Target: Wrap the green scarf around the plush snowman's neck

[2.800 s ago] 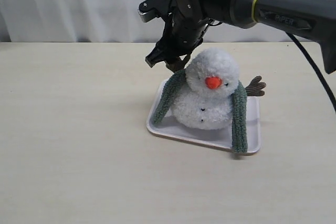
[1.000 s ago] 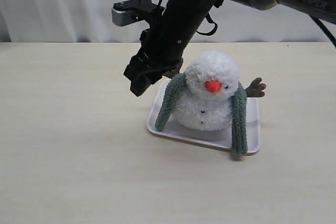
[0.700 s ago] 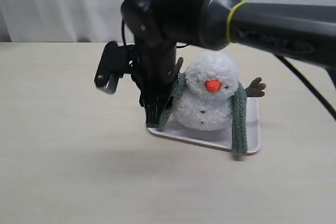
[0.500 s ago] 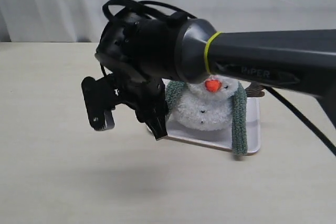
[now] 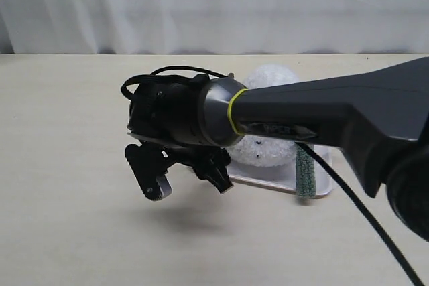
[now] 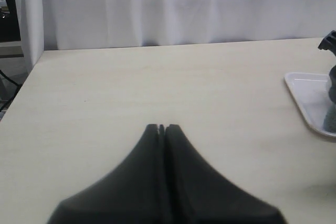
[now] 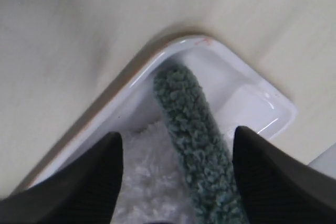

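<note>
R end effector (image 7: 177, 132) dropped lower, spread wide astride green scarf (image 7: 195, 148); L end effector (image 6: 161, 128) clenched.

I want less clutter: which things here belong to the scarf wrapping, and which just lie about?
Job: scarf, snowman, right gripper open astride the scarf.
Lying about: tray under the snowman, left gripper shut over bare table, curtain.

Reads as a robotics lab test cell, not a home: bare pale desk (image 5: 80, 232), plain white curtain (image 5: 201, 5) hung as a backdrop right behind the desk, black robot arm (image 5: 322, 108) over it trailing a loose cable (image 5: 365, 218) (dark gear (image 6: 4, 24) just off the desk's edge).
</note>
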Controlling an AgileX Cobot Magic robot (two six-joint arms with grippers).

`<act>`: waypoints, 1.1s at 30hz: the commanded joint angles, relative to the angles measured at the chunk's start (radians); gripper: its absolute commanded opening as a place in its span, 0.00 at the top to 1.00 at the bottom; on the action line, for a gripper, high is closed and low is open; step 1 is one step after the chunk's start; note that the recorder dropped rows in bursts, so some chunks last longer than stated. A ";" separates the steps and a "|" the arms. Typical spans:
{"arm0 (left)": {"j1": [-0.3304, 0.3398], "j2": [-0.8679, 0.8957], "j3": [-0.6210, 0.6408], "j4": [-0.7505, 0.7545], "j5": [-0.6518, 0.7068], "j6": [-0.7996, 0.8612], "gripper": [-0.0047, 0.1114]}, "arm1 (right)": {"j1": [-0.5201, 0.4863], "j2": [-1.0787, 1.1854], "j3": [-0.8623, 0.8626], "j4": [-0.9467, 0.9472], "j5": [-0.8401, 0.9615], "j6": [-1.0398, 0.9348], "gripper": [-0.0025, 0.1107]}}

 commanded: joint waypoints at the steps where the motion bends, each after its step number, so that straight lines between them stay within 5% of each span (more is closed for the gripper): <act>1: 0.002 -0.002 0.004 0.001 -0.009 0.000 0.96 | -0.004 0.035 0.003 -0.079 -0.014 0.046 0.47; 9: 0.002 -0.002 0.004 0.001 -0.009 0.000 0.96 | -0.004 0.091 0.003 -0.166 -0.041 0.124 0.53; 17: 0.002 -0.002 0.004 0.001 -0.009 0.000 0.96 | -0.004 0.100 0.003 -0.169 -0.031 0.185 0.94; 33: 0.002 -0.002 0.004 0.001 -0.009 0.000 0.96 | -0.002 -0.052 0.003 0.115 0.198 0.025 0.94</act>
